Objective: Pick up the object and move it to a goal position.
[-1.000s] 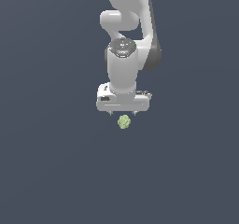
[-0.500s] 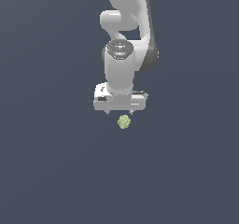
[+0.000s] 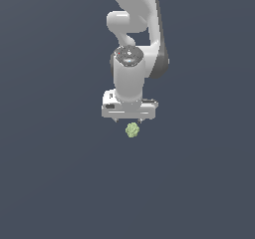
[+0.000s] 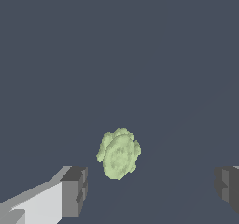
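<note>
**Gripper spread wide above the small green object**

In the exterior view the white Panda arm [image 3: 133,29] comes down from the top edge of the picture, its wrist turned straight down over a plain dark grey-blue floor [image 3: 55,183]. The gripper [image 3: 128,119] hangs at the end of it, its broad white body level, with only two short dark fingertips showing under it, one towards each end of that body.

Going left to right in the wrist view: one finger [image 4: 72,190] shows with a white shank and a grey pad; then comes the object [image 4: 118,154]; then, well apart at the far edge, the other grey pad [image 4: 228,186]. The jaws stand wide apart, far wider than the object, and neither pad touches it. Nothing is held.

The object [image 3: 132,130] is a small, pale yellow-green, lumpy blob with a bumpy surface. In the exterior view it sits just below the gripper body, near the middle of the floor, and apart from the fingertips. In the wrist view it lies between the two pads, nearer the white-shanked finger than the other.
</note>
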